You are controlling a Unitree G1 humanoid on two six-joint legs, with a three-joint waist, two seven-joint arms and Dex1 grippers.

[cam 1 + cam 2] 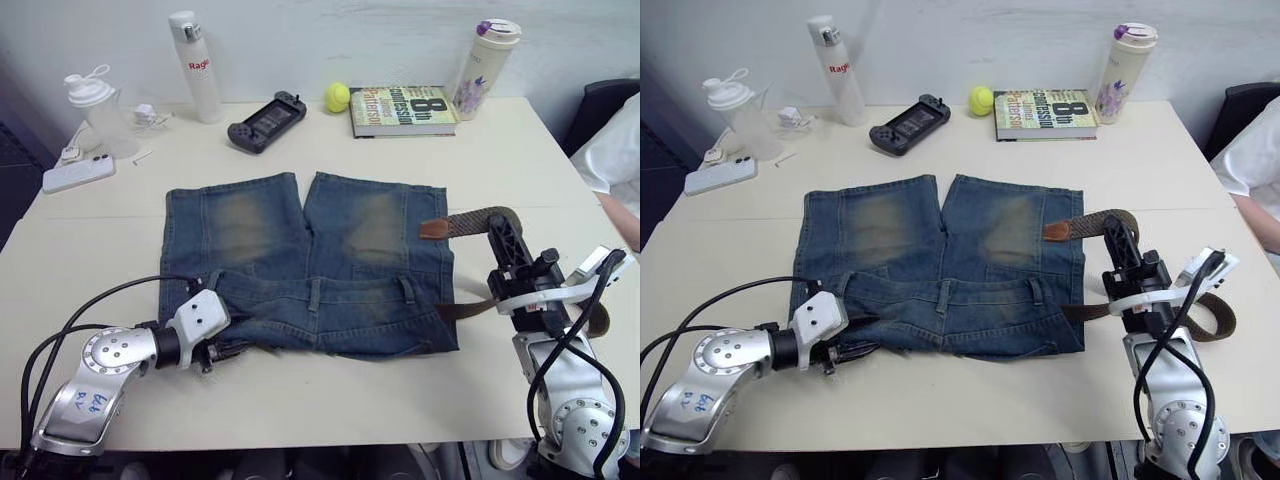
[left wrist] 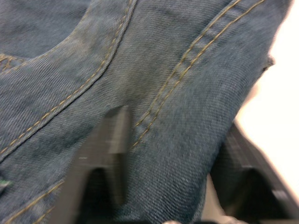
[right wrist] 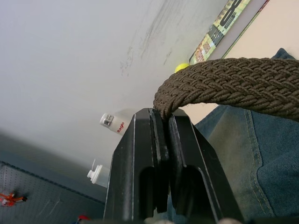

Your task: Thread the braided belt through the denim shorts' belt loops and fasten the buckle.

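The denim shorts lie flat on the table with the waistband nearest me. Three belt loops stand along the waistband. My left gripper is at the waistband's near left corner, open, with its fingers on either side of a fold of denim. The braided belt curves off the shorts' right side. Its tan leather end is in the air above the right leg, and another stretch meets the waistband's right end. My right gripper is shut on the belt and points about level. I cannot make out the buckle.
Along the table's far edge stand a white bottle, a shaker, a phone, a game controller, a tennis ball, a book and a tumbler. A person's white sleeve is at the right.
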